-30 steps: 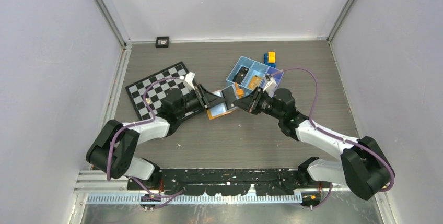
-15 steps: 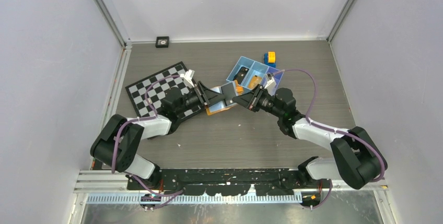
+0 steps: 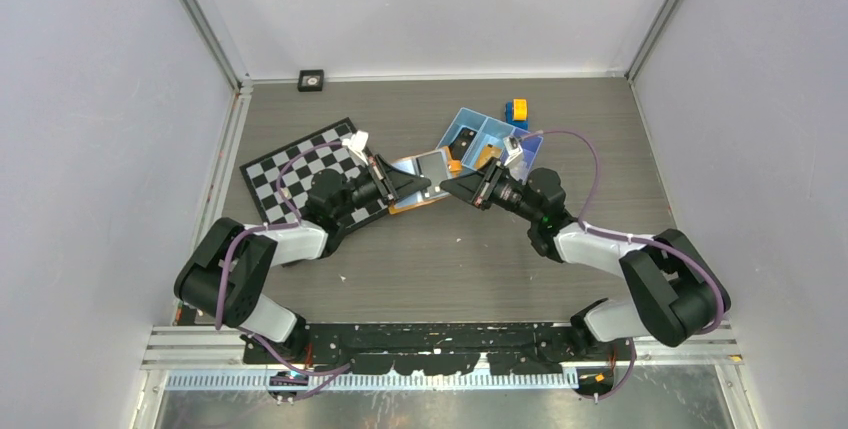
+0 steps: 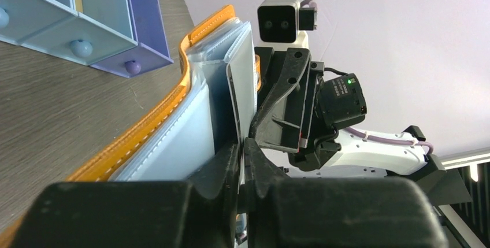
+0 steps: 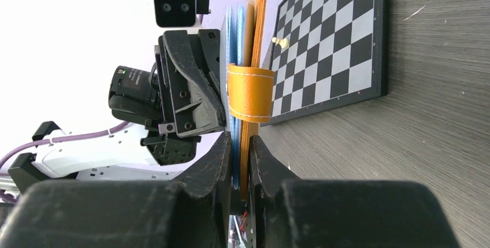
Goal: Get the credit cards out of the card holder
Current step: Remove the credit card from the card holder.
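The orange card holder (image 3: 428,167) is held open between both grippers at mid-table, its greyish sleeves facing up. My left gripper (image 3: 403,181) is shut on a thin sleeve leaf of the holder; in the left wrist view the jaws (image 4: 247,144) pinch that leaf, with the orange cover (image 4: 144,126) curving away on the left. My right gripper (image 3: 452,187) is shut on the holder's other side; in the right wrist view it (image 5: 241,144) clamps the orange cover and blue-grey sleeves below the closing tab (image 5: 249,92). I cannot make out any single card.
A blue three-compartment tray (image 3: 481,117) with small items stands just behind the holder, its wall close in the left wrist view (image 4: 98,5). A yellow-and-blue block (image 3: 517,111) sits beyond it. A chessboard (image 3: 290,174) lies on the left. A small black square (image 3: 311,80) lies at the back wall.
Both grippers and the holder have moved up slightly. The holder has stayed open.
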Motion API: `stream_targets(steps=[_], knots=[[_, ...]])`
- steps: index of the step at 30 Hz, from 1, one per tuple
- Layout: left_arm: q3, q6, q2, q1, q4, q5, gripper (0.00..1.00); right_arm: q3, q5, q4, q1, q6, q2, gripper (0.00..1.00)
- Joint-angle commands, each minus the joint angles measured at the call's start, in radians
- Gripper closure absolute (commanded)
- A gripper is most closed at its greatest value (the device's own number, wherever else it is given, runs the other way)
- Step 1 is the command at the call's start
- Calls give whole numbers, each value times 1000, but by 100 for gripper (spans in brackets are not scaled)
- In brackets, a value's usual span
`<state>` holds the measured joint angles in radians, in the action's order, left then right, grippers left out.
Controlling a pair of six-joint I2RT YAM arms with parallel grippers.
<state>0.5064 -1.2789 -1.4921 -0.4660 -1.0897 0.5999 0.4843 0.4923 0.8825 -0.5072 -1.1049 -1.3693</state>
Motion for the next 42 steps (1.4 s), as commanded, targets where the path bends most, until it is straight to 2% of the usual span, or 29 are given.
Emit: stream_targets(steps=[1, 3, 4, 5, 9, 13, 15, 19, 21, 28, 35, 42], knots=[[23, 2, 1, -26, -80, 83, 94, 38, 90, 110, -21, -36, -30, 99], [23, 10, 1, -23, -65, 81, 100, 33, 87, 116, -22, -37, -21, 99], [21, 14, 4, -21, -53, 76, 100, 29, 83, 116, -21, -34, -12, 94], [20, 19, 8, -18, -40, 74, 100, 25, 77, 112, -22, -24, -1, 84], [43, 42, 9, -19, 28, 94, 100, 10, 48, 63, -21, 17, 66, 60], [59, 23, -12, -19, 26, 128, 100, -25, 0, 56, -9, 29, 126, 52], [66, 16, -19, -19, 24, 143, 100, -32, -6, 58, -5, 26, 140, 55], [80, 4, -32, -19, 24, 161, 100, -30, -7, 56, 2, 9, 133, 84], [81, -5, -38, -18, 9, 165, 100, -38, -11, 72, 11, -8, 129, 91], [72, 6, -13, -10, 26, 158, 98, -80, -46, 83, 58, -30, 178, 96], [70, 6, -10, -4, 27, 157, 98, -77, -24, 126, 62, -55, 146, 95], [70, -4, -13, -4, 11, 162, 86, -73, 4, 178, 62, -84, 109, 100]])
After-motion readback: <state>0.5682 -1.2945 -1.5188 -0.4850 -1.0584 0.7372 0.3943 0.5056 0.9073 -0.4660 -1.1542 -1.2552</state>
